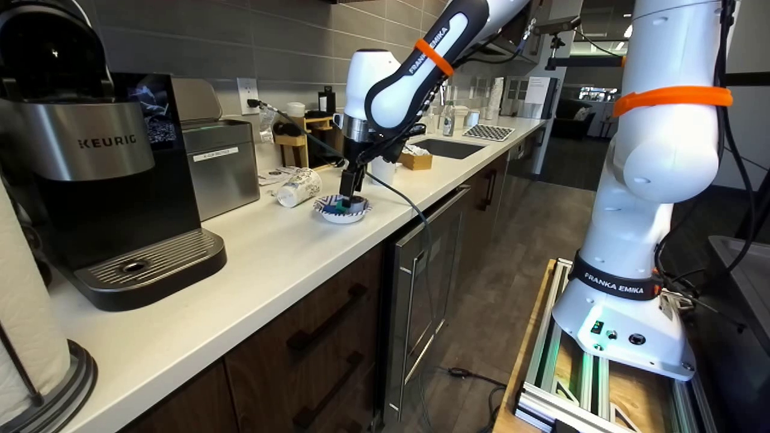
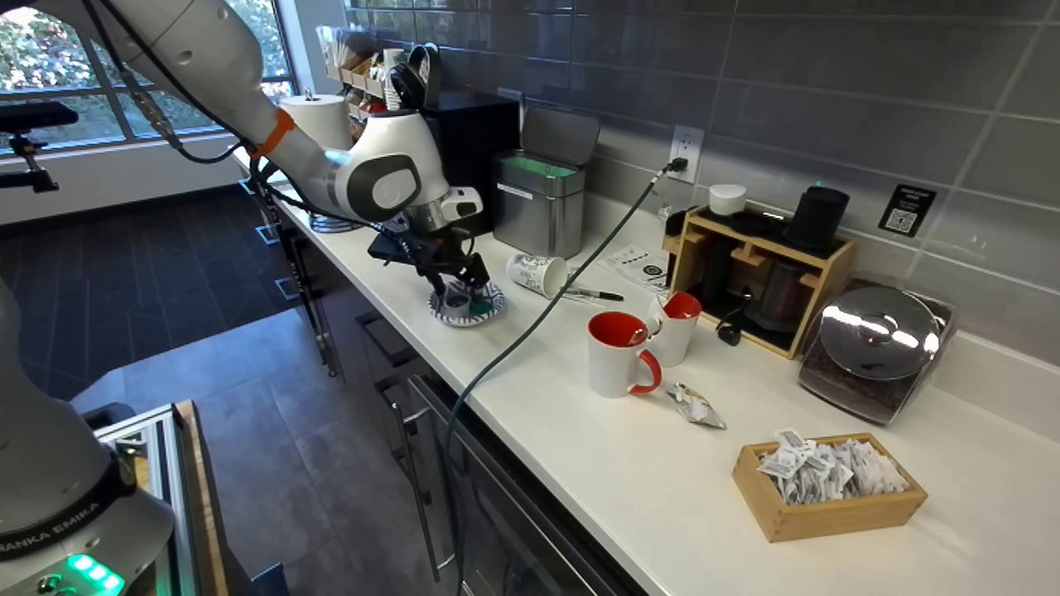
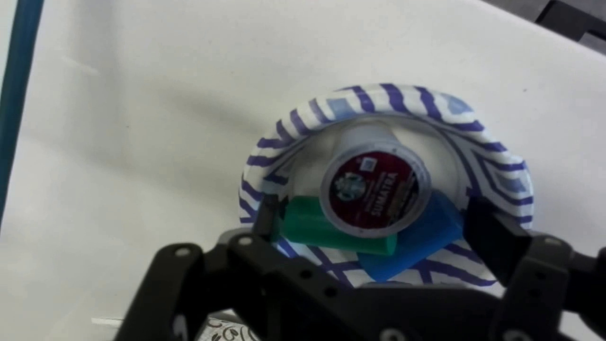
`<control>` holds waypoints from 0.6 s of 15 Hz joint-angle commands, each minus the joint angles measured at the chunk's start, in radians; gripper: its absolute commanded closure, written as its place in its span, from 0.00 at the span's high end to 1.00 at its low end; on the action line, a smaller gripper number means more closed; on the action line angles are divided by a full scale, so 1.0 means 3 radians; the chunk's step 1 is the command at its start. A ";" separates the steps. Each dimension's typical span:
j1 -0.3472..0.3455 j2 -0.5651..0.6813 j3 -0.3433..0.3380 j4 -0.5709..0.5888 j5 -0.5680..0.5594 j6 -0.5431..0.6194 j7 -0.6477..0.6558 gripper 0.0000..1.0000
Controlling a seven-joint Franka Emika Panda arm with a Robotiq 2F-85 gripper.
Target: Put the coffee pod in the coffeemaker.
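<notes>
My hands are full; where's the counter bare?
Bare counter: between the coffeemaker and striped bowl; also between the wooden packet box and the front edge. Crowded: around the bowl, jaws over it, tipped-over cup and cable nearby.

Legible markings.
Read SUMATRA beside Starbucks emblem [image 3: 350, 186] on coffee pod [image 3: 376, 189]; KEURIG on silver band [image 1: 90, 153] of coffeemaker [image 1: 117, 201]; FRANKA EMIKA on robot arm [image 1: 668, 156] and base collar [image 1: 615, 285]; K-CUP, then blur, on silver box [image 1: 222, 174]; QR code [image 2: 900, 221] on wall sign [image 2: 911, 199].
</notes>
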 commanded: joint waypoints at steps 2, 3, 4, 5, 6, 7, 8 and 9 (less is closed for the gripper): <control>-0.0026 -0.0038 -0.0004 0.0030 0.0066 -0.0099 -0.0023 0.99; -0.0032 -0.0025 -0.0011 0.0045 0.0074 -0.0116 -0.0022 0.98; -0.0038 -0.0017 -0.0015 0.0052 0.0090 -0.0131 -0.0029 0.96; -0.0048 -0.0013 -0.0015 0.0056 0.0112 -0.0151 -0.0045 0.95; -0.0057 -0.0010 -0.0016 0.0059 0.0130 -0.0156 -0.0054 0.93; -0.0063 -0.0008 -0.0019 0.0062 0.0141 -0.0172 -0.0051 0.87; -0.0069 -0.0005 -0.0021 0.0067 0.0159 -0.0179 -0.0059 0.85; -0.0075 0.0001 -0.0022 0.0074 0.0174 -0.0188 -0.0059 0.76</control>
